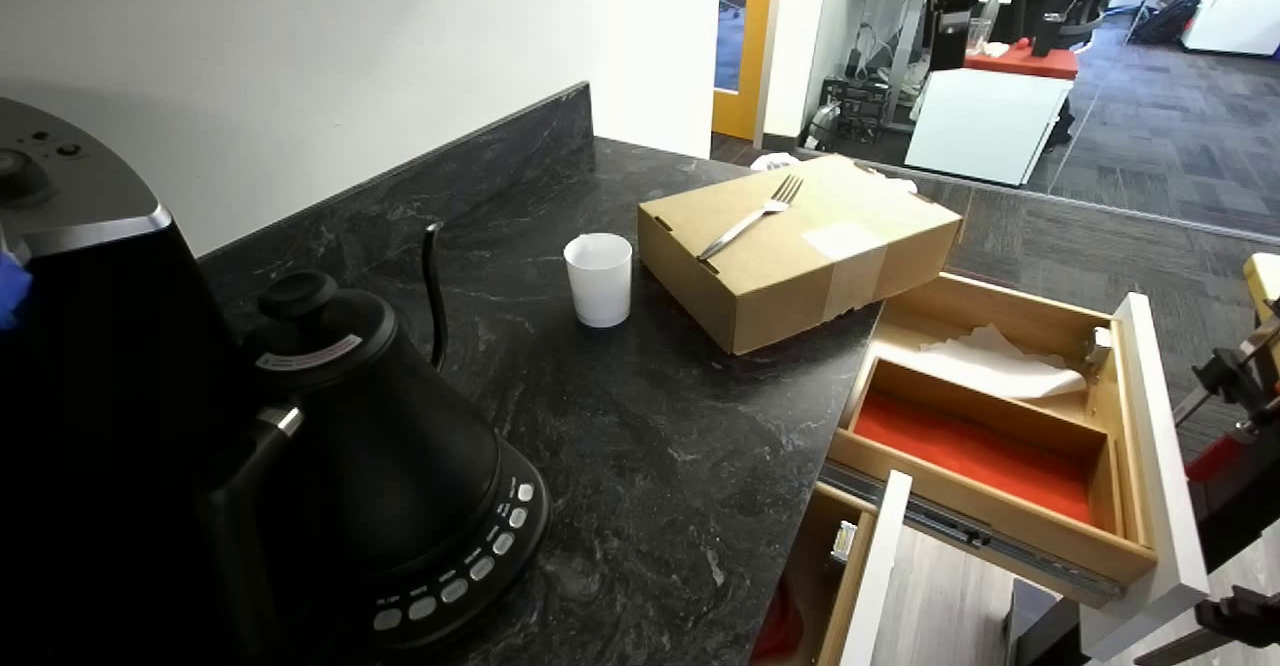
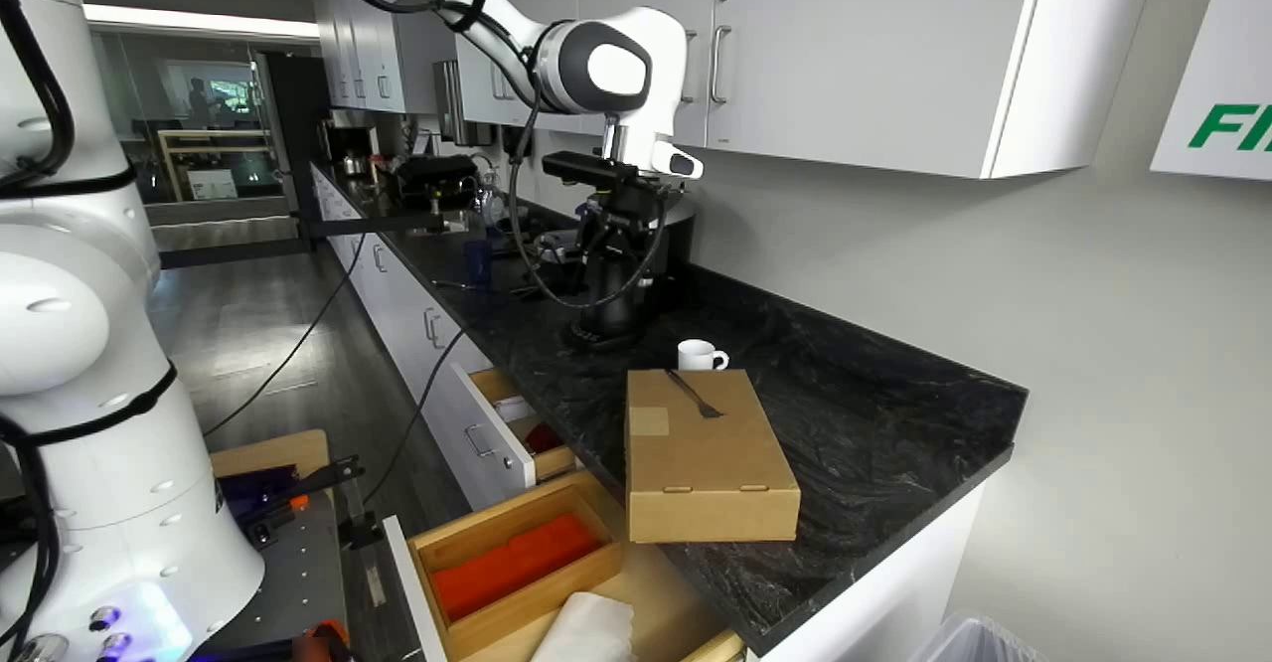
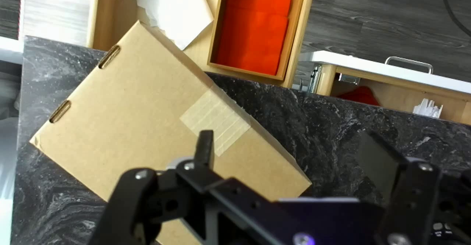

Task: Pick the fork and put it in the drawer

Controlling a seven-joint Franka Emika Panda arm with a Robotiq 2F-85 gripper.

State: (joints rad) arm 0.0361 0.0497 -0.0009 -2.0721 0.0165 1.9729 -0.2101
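The silvery fork (image 1: 750, 219) lies flat on top of the brown cardboard box (image 1: 860, 201), tines toward the far side. It also shows in an exterior view (image 2: 693, 393), dark against the box (image 2: 715, 463). In the wrist view the fork is not visible. The drawer (image 1: 970, 451) is pulled open below the counter edge, with its red-orange floor showing; it also appears in the wrist view (image 3: 254, 35). My gripper (image 3: 292, 151) is open and empty, above the box's corner and the counter. In an exterior view the gripper (image 2: 616, 245) hangs high above the counter, clear of the fork.
A white cup (image 1: 600, 281) stands beside the box. A black kettle (image 1: 380, 446) stands on the dark counter (image 1: 650, 466). A second drawer (image 2: 497, 433) is partly open. White paper (image 1: 1000, 366) lies in the open drawer beside the red-floored compartment. The box overhangs the counter edge.
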